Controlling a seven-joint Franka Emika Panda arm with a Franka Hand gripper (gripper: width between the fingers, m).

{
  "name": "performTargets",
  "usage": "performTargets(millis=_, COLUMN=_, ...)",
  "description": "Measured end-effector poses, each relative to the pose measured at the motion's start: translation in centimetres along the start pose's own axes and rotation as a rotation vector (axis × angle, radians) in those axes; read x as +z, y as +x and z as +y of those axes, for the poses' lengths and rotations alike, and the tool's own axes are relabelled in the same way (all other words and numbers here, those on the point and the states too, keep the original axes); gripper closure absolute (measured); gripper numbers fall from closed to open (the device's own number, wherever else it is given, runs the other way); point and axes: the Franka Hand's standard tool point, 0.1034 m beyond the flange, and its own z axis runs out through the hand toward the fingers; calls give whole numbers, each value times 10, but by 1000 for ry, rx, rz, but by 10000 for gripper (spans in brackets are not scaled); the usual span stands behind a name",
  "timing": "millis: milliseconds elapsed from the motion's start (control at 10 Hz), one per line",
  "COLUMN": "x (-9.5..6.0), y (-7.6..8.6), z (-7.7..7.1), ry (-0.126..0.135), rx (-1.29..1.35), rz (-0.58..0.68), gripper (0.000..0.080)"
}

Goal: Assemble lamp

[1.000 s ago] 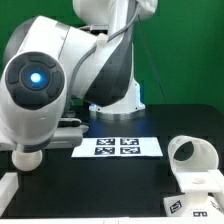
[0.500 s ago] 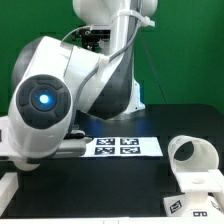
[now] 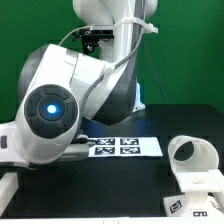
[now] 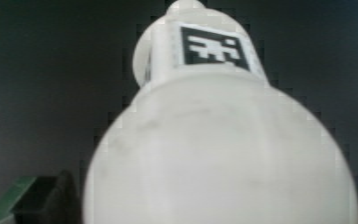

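Claw (image 4: 194, 208) spread wide and empty, right over the bulb (image 4: 202, 130).
Bulb lies on the dark table (image 4: 34, 90), filling the wrist view, straight ahead of the claw and between its jaws. Its long axis seems to run crosswise to the closing line, with the tagged narrow end pointing away. Nothing looks pinched. In the exterior view the arm (image 3: 60, 110) hides both, and the shade (image 3: 190, 153) sits well apart at that view's right.

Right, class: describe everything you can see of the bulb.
The bulb is all white, matt plastic by its look. A broad rounded body fills most of the wrist view and narrows to a slimmer end carrying one black-and-white square tag. Dark background and parts of the claw's jaws show around it. Whether anything touches it cannot be told.
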Motion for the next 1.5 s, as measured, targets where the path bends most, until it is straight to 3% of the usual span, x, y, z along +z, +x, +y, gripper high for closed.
performTargets(millis=100, x=0, y=0, z=0, ry=0, rx=0, rz=0, gripper=200)
performTargets(millis=700, x=1, y=-1, z=-1, ry=2, rx=-2, rz=-5, gripper=228)
performTargets(millis=800, x=2, y=-3, z=-5, ry=31, rx=6, rz=-21, gripper=228)
performTargets(millis=900, x=-8, y=-5, z=-13, ry=97, rx=27, rz=-19, gripper=226)
performTargets(millis=1000, x=-42, y=-5, z=-19, ry=113, rx=53, rz=-8, gripper=226)
performTargets(millis=1100, x=-69, y=-3, z=-18, ry=91, rx=37, rz=41, gripper=225)
performTargets(millis=1300, x=-51, y=12, z=-1, ry=79, rx=30, rz=114, gripper=225)
performTargets(millis=1500, x=-60, y=11, z=0, ry=62, rx=35, rz=239, gripper=225)
